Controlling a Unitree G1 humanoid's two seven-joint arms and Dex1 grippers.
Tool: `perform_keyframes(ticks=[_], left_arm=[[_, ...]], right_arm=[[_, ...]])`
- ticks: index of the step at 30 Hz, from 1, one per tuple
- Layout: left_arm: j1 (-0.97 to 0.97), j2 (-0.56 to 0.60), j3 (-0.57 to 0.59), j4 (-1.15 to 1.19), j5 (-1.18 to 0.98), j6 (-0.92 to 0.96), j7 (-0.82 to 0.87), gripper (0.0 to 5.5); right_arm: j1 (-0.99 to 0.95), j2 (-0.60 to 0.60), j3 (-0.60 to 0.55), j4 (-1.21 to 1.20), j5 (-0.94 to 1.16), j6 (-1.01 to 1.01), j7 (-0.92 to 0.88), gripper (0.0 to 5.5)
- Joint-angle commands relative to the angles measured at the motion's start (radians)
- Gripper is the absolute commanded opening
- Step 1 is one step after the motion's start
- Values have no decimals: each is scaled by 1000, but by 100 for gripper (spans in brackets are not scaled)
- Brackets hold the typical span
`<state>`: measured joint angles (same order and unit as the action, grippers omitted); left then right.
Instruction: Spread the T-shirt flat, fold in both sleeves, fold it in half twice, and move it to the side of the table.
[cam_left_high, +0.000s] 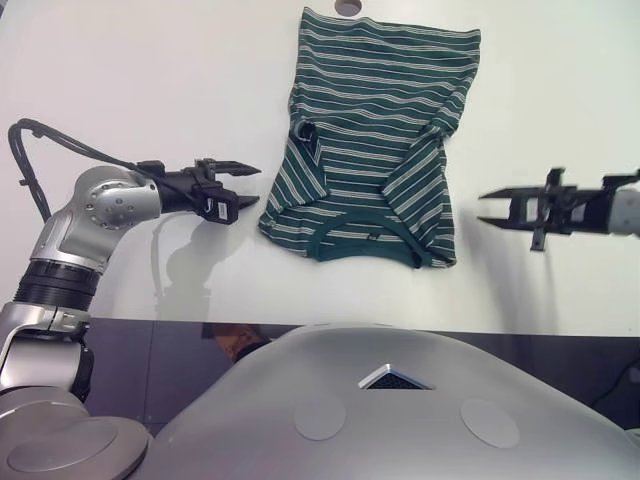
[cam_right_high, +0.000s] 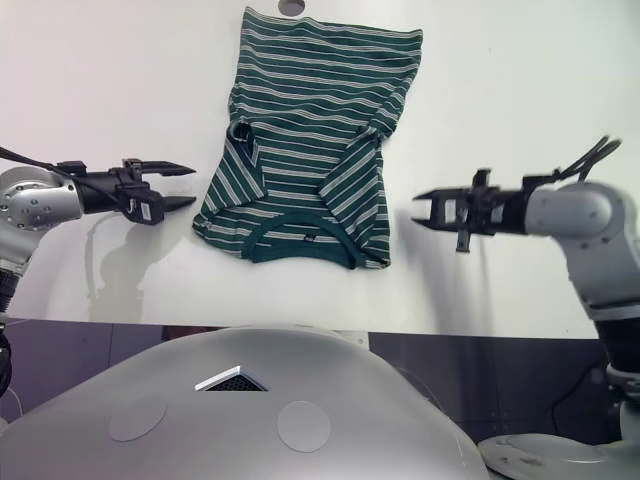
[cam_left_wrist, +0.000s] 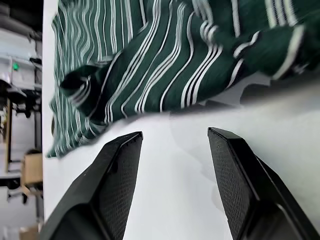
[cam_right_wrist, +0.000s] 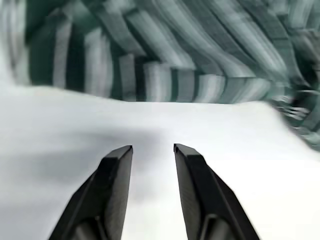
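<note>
**K:** Status on the shirt?

**Op:** I see the dark green T-shirt with thin white stripes (cam_left_high: 375, 120) lying on the white tabletop (cam_left_high: 120, 80), roughly centred between the two arms. Collar points to the near edge, hem to the far edge.

**K:** Sleeves?

**Op:** Both lie folded in over the body. The left one is a small bunched flap, the right one a longer diagonal flap. Cloth is rumpled at the near end, not fully flat.

**K:** Left claw?

**Op:** The black two-finger left gripper (cam_left_high: 255, 185) is released, jaws spread, nothing between them. It sits just left of the shirt's near left corner, tips aimed at the cloth but apart from it. My left wrist camera shows the shirt edge just past the fingertips.

**K:** Right?

**Op:** The black two-finger right gripper (cam_left_high: 482, 208) is released too, fingers parted, empty. It's to the right of the near right corner, with a wider strip of bare table between it and the cloth than on the left.

**K:** Anything else?

**Op:** A small grey round disc (cam_left_high: 348, 5) at the far edge, right by the hem. I can't tell whether they touch.
</note>
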<state>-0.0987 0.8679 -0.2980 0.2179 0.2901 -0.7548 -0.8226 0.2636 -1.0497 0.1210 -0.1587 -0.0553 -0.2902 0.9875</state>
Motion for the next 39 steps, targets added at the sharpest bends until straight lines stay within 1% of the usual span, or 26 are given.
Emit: perform_keyframes(ticks=[1, 3, 6, 8, 9, 11, 13, 14, 16, 18, 19, 21, 22, 23, 25, 28, 31, 34, 35, 36, 39], left_arm=[[-21, -26, -65, 57, 70, -28, -4, 240], [-40, -39, -91, 69, 88, -47, 1, 240], [-82, -55, -124, 100, 103, -68, -5, 240], [-113, -55, -145, 134, 101, -83, -16, 209], [-123, -53, -152, 145, 95, -88, -20, 185], [-129, -50, -169, 166, 20, -40, -86, 143], [-113, -19, -190, 141, -97, 78, -231, 108], [-88, 20, -201, 90, -170, 172, -331, 92], [-37, 93, -204, -23, -310, 359, -482, 47], [-3, 158, -194, -149, -437, 562, -585, 4], [16, 201, -181, -232, -529, 680, -632, 1], [29, 254, -140, -363, -684, 876, -689, 1], [29, 261, -121, -399, -725, 939, -700, 1], [-3, 237, -99, -405, -755, 996, -692, 1], [-69, 182, -66, -393, -789, 1085, -664, 1], [-161, 79, -20, -332, -815, 1161, -602, 1], [-245, -17, 31, -237, -796, 1170, -530, 1], [-273, -41, 48, -173, -710, 1119, -471, 1], [-272, -33, 45, -149, -650, 1059, -444, 1], [-261, -14, 36, -131, -582, 980, -428, 20], [-107, 109, 22, -188, -391, 671, -433, 73]], right_arm=[[1, 94, 49, 84, -116, -195, -123, 151], [-36, 148, 68, 90, -157, -260, -181, 151], [-78, 178, 109, 97, -219, -307, -205, 151], [-96, 189, 133, 119, -246, -310, -208, 121], [-104, 193, 141, 129, -255, -310, -211, 98], [-103, 199, 161, 136, -237, -267, -186, 55], [-79, 185, 183, 87, -153, -140, -97, 17], [-65, 166, 190, 46, -91, -55, -42, 1], [-29, 104, 189, -61, 50, 136, 68, 0], [34, -1, 169, -197, 236, 353, 189, 0], [57, -41, 145, -266, 356, 458, 226, 0], [23, -16, 77, -322, 582, 649, 210, 0], [3, 0, 51, -331, 655, 714, 198, 0], [-35, 26, 17, -297, 726, 776, 182, 0], [-104, 67, -37, -216, 816, 871, 155, 0], [-207, 126, -96, -98, 903, 973, 126, 0], [-277, 152, -99, -19, 886, 1010, 130, 0], [-282, 159, -78, -10, 850, 1014, 148, 0], [-274, 158, -72, -16, 840, 1012, 156, 0], [-264, 153, -68, -24, 832, 1009, 164, 0], [-220, 121, -81, -44, 807, 1003, 200, 0]])
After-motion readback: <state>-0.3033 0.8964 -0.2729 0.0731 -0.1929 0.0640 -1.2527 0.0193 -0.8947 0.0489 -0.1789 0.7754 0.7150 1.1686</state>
